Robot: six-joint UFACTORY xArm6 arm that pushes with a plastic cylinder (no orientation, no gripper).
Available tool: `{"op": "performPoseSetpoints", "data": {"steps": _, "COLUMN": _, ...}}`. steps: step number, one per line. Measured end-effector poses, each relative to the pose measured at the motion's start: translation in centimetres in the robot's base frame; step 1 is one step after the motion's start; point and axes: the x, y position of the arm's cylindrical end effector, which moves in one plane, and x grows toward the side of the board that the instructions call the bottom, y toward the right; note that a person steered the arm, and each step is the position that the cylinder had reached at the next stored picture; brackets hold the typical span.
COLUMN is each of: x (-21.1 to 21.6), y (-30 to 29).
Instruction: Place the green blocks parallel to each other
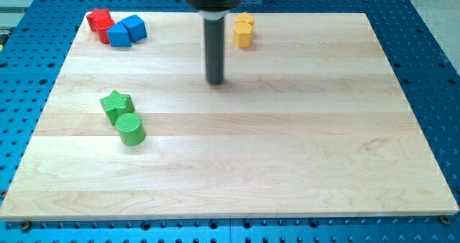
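Note:
A green star block (116, 104) lies on the wooden board at the view's left. A green cylinder (131, 129) stands just below it and to its right, touching it. My tip (215, 81) rests on the board near the top middle, well to the right of and above both green blocks, touching no block.
Red blocks (100, 21) and blue blocks (127, 31) are bunched at the board's top left corner. Yellow blocks (244, 30) sit at the top edge, just right of the rod. The wooden board (302, 142) lies on a blue perforated table.

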Motion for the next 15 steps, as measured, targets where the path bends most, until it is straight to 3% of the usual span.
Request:
{"op": "performPoseSetpoints", "data": {"steps": 1, "x": 2.2, "y": -1.4}}
{"op": "performPoseSetpoints", "data": {"steps": 5, "x": 2.7, "y": -1.0}}
{"op": "performPoseSetpoints", "data": {"steps": 7, "x": 6.6, "y": -1.9}}
{"op": "performPoseSetpoints", "data": {"steps": 9, "x": 6.8, "y": -1.9}}
{"op": "performPoseSetpoints", "data": {"steps": 12, "x": 9.0, "y": -9.1}}
{"op": "performPoseSetpoints", "data": {"steps": 13, "x": 12.9, "y": -5.1}}
{"op": "performPoseSetpoints", "data": {"steps": 14, "x": 14.5, "y": -9.9}}
{"op": "performPoseSetpoints", "data": {"steps": 15, "x": 12.8, "y": -12.6}}
